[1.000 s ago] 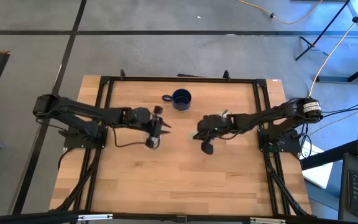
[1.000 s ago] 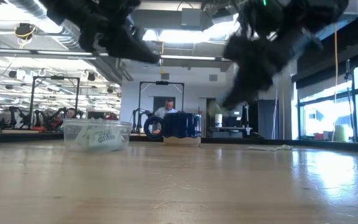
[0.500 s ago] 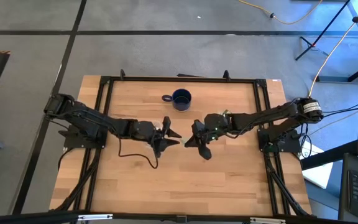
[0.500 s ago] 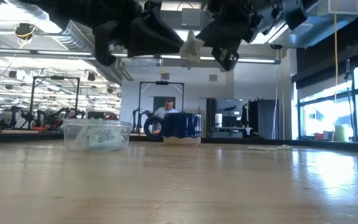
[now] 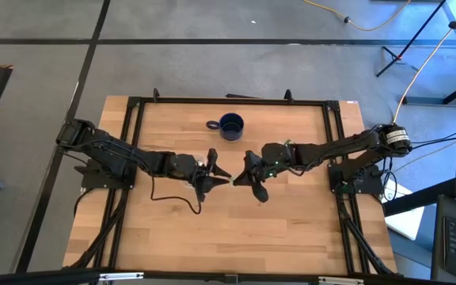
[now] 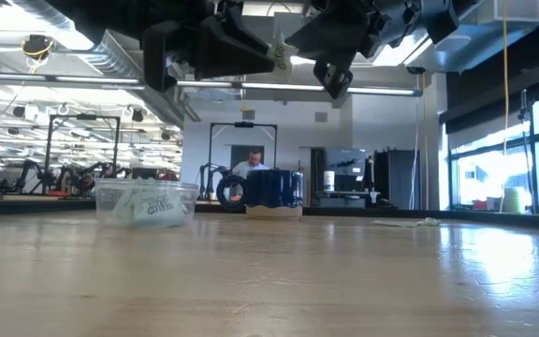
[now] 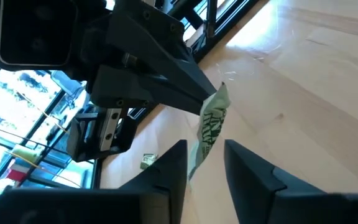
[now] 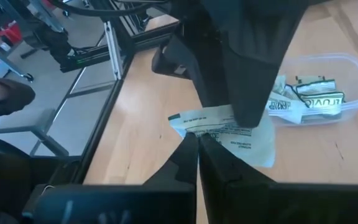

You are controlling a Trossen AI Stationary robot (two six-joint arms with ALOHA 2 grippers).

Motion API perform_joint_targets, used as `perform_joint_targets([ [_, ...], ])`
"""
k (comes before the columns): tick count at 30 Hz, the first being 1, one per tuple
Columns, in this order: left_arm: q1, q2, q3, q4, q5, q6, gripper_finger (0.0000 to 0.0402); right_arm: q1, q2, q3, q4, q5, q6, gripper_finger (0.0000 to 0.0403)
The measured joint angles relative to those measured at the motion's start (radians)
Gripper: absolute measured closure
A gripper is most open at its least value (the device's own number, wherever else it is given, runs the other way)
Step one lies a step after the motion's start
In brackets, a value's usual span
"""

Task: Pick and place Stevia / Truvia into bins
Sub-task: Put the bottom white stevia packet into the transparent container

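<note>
One pale green and white sachet (image 7: 211, 121) hangs in the air between my two grippers over the table's middle; it also shows in the low view (image 6: 279, 49). My right gripper (image 5: 238, 179) is shut on it. My left gripper (image 7: 204, 152) is open and faces the right one. Its fingers stand on either side of the sachet's free end; I cannot tell whether they touch it. The clear tub (image 8: 319, 99) holds several sachets and rests on the table below the grippers. It also shows in the low view (image 6: 146, 201). My right gripper pinches one end of the sachet (image 8: 207, 132) between its two fingers. The fingers come about level from the table's right side. The sachet is lifted clear of the table, and its free end (image 7: 199, 152) sticks out toward my left gripper.
A dark blue mug (image 5: 230, 126) stands at the far middle of the table. A loose sachet (image 7: 146, 160) lies on the wood, and more flat sachets (image 6: 410, 222) lie toward the right. A person sits in the room beyond (image 6: 251, 164).
My right gripper has risen and gone toward the table's left with the sachet. My left gripper has gone toward the table's right and near edge and turned toward the right one. The two now meet over the table's middle, the sachet between them.
</note>
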Motion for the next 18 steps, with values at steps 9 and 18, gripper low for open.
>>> perform_joint_targets([
  [9, 0.001, 0.0, 0.0, 0.0, -0.003, 0.0, 0.0393, 0.0, 0.0, 0.0, 0.0, 0.001, -0.027, 0.0397],
  [18, 0.001, 0.0, 0.0, -0.007, -0.01, -0.003, 0.0398, 0.001, -0.002, 0.0, -0.028, 0.004, -0.107, 0.0357],
])
